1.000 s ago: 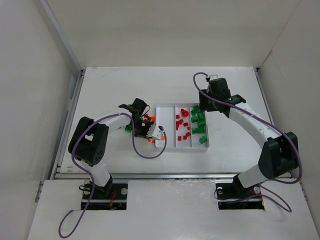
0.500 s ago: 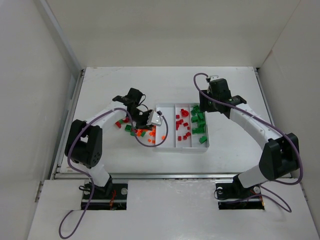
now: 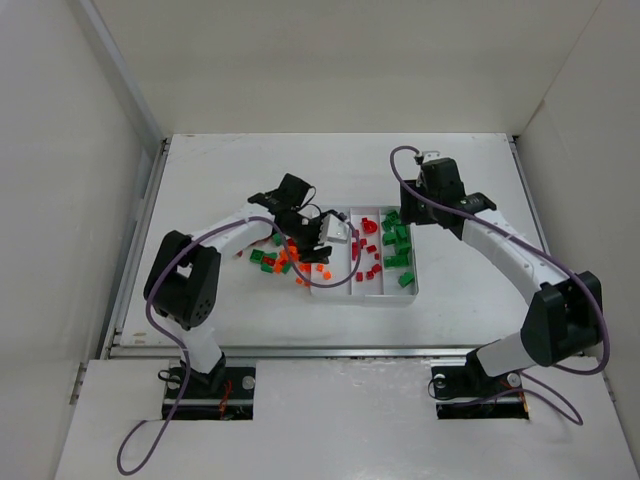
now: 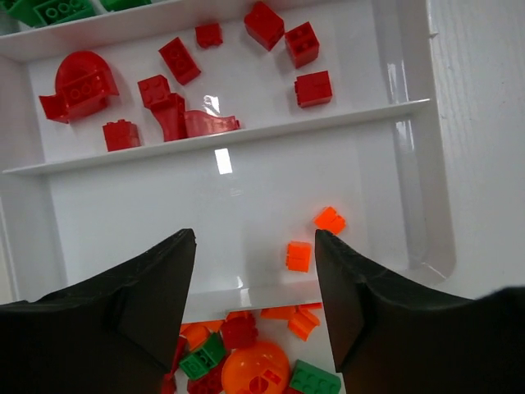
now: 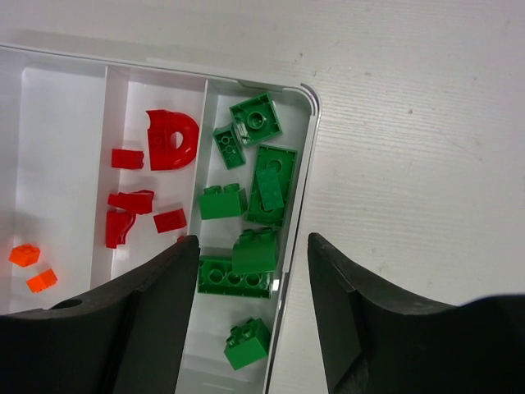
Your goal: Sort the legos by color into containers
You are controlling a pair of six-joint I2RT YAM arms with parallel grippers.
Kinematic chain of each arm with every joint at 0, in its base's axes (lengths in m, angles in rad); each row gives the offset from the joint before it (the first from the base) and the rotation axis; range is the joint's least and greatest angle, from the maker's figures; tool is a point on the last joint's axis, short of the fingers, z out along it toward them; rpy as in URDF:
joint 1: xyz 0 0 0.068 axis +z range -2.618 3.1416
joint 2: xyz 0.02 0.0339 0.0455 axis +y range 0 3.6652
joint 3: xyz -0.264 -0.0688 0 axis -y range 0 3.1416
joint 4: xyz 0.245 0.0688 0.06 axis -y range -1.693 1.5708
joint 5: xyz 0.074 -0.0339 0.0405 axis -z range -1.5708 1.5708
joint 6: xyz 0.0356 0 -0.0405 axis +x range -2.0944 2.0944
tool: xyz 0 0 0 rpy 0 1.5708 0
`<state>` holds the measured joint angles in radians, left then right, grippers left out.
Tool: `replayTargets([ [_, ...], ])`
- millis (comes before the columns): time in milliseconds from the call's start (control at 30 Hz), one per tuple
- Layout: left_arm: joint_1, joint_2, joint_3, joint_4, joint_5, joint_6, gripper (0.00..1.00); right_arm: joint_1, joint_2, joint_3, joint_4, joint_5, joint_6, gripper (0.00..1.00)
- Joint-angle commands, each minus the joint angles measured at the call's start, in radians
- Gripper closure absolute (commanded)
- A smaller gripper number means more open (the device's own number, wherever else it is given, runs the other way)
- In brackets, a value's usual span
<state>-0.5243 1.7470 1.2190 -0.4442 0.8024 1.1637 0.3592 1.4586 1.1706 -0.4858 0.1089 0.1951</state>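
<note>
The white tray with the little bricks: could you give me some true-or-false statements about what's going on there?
1. The green bricks lie in the rightmost compartment of the tray, seen from overhead. True.
2. The red bricks share that compartment. False: they have the middle one.
3. Two orange bricks lie in the third compartment. True.
4. Every brick is in the tray. False: a mixed pile lies on the table beside it.
5. The left gripper holds a brick. False: its jaws are open and empty.
</note>
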Motion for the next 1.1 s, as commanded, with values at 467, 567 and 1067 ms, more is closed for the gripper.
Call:
replayTargets([
  [467, 0.159, -0.159, -0.177, 0.094, -0.301, -0.153, 0.69, -0.008, -0.024, -0.008, 0.049, -0.002, 0.015, 0.39],
  [567, 0.17, -0.15, -0.2, 0.124, -0.313, -0.176, 0.67, -0.008, -0.024, -0.008, 0.049, -0.002, 0.015, 0.38],
  [1067, 0.17, -0.043, -0.162, 0.16, -0.351, -0.219, 0.67, -0.008, -0.015, -0.008, 0.049, -0.002, 0.015, 0.38],
])
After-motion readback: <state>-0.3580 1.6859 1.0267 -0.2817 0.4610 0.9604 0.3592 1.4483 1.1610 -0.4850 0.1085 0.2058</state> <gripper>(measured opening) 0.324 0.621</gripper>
